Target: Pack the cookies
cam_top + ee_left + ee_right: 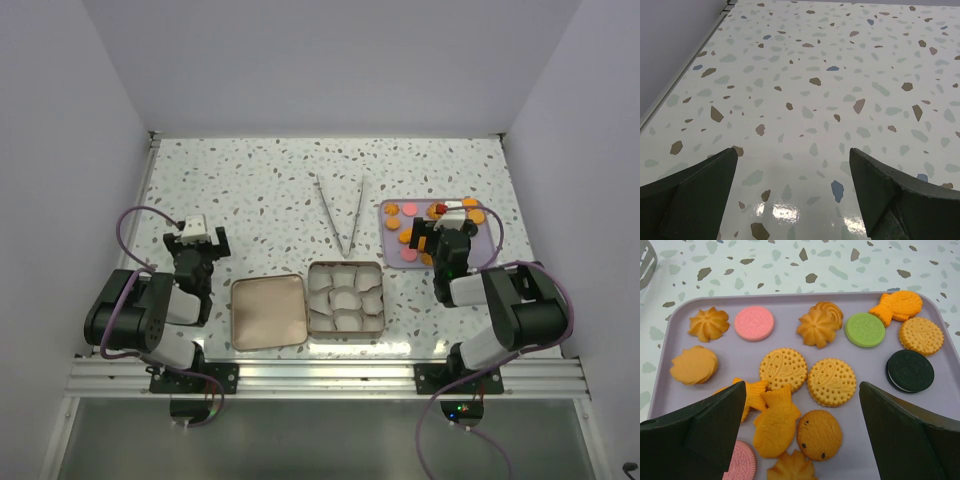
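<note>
The cookies (782,369) lie loose on a lavender tray (785,332) at the right of the terrazzo table (815,60). There are orange star and fish shapes, round dotted biscuits, pink sandwich rounds, one green and one black. The right gripper (802,390) hangs low over them, jaws spread wide with nothing between them, apparently lined up to take a first piece from mid-tray. The square tin (346,264) sits at the near centre. Its paper cups (345,298) hold nothing, so packing looks not yet begun. Its lid (267,312) rests just beside it on the left, out of the way. A pair of metal tongs (347,245) lies beyond the tin. The left gripper (792,152), equally wide and empty, hovers over the table's left side, likely parked clear.
</note>
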`<state>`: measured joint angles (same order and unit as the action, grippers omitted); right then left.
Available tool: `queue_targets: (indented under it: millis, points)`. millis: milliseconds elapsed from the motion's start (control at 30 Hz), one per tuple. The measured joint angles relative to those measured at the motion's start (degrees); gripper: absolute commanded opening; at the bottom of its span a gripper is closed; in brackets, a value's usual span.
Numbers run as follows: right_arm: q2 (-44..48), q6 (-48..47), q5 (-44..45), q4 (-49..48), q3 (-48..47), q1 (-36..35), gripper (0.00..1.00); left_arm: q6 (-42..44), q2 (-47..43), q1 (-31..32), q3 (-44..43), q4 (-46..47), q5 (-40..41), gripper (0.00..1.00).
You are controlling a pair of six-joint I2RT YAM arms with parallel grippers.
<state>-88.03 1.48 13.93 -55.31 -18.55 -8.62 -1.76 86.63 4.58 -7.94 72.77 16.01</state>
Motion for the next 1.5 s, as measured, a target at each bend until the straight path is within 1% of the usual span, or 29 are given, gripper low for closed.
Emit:
queue_targets:
  millis: [500, 600, 633, 700, 800, 833, 933, 1000, 1133, 1233, 1300, 1367, 1433, 1467, 1500]
  points:
    - [0.0, 0.0, 0.0, 0.0, -0.1, 0.0, 0.99, 0.0, 0.0, 0.0, 0.0, 0.0, 0.0, 1.0]
    - [1.0, 0.2, 1.6, 1.5, -0.2, -0.1, 0.99, 0.0, 0.0, 0.0, 0.0, 0.0, 0.0, 1.0]
    - [2.2, 0.5, 2.3, 3.7, -0.6, -0.1, 0.99, 0.0, 0.0, 0.0, 0.0, 0.0, 0.0, 1.0]
    - [6.5, 1.6, 5.1, 14.8, -4.9, -0.3, 0.99, 0.0, 0.0, 0.0, 0.0, 0.0, 0.0, 1.0]
    - [10.1, 5.4, 7.0, 33.8, -19.3, -0.3, 0.99, 0.0, 0.0, 0.0, 0.0, 0.0, 0.0, 1.0]
    - [10.8, 7.9, 7.1, 40.5, -25.4, -0.4, 0.99, 0.0, 0.0, 0.0, 0.0, 0.0, 0.0, 1.0]
    - [13.7, 16.6, 4.0, 57.5, -41.1, -0.8, 0.99, 0.0, 0.0, 0.0, 0.0, 0.0, 0.0, 1.0]
    - [17.0, 21.2, -0.2, 63.7, -46.0, -1.2, 0.99, 0.0, 0.0, 0.0, 0.0, 0.0, 0.0, 1.0]
    - [23.6, 27.7, -11.5, 73.4, -49.4, -1.6, 0.99, 0.0, 0.0, 0.0, 0.0, 0.0, 0.0, 1.0]
    - [24.2, 29.8, -17.4, 80.5, -52.3, -2.3, 0.99, 0.0, 0.0, 0.0, 0.0, 0.0, 0.0, 1.0]
    - [24.3, 31.1, -20.7, 82.5, -53.2, -2.7, 0.99, 0.0, 0.0, 0.0, 0.0, 0.0, 0.0, 1.0]
    - [25.7, 34.1, -22.6, 82.0, -51.6, -3.0, 0.99, 0.0, 0.0, 0.0, 0.0, 0.0, 0.0, 1.0]
    - [28.7, 37.8, -25.7, 79.4, -46.2, -3.0, 0.99, 0.0, 0.0, 0.0, 0.0, 0.0, 0.0, 1.0]
    - [29.3, 39.2, -27.0, 79.9, -44.2, -2.9, 0.98, 0.0, 0.0, 0.0, 0.0, 0.0, 0.0, 1.0]
    - [28.3, 39.7, -27.2, 82.8, -44.1, -3.7, 0.99, 0.0, 0.0, 0.0, 0.0, 0.0, 0.0, 1.0]
